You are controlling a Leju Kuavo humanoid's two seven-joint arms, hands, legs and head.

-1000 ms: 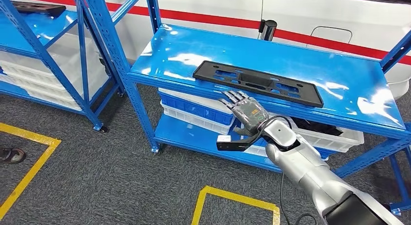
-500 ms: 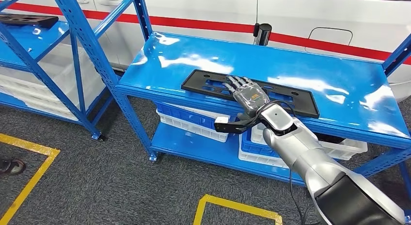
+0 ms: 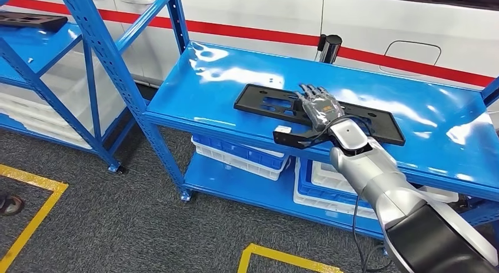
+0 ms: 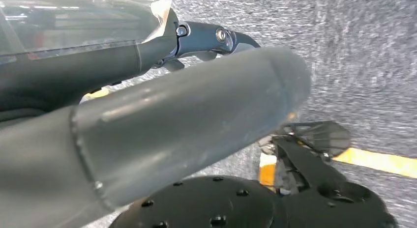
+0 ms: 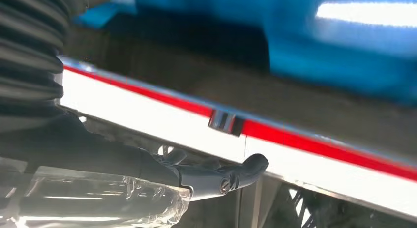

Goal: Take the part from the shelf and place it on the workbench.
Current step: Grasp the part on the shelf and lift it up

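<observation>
No readable writing. Black part (image 3: 318, 113) flat on blue shelf (image 3: 412, 108), long axis 10-to-4 o'clock; right hand (image 3: 320, 105) over it, fingers spread (contact unclear).

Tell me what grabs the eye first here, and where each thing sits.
The glossy blue shelf fills the middle of the head view, with a long black part lying flat on its top. The silver right arm reaches in from the lower right, and the right hand is stretched out over the middle of that part. Behind runs the side of a white vehicle with a red stripe.
</observation>
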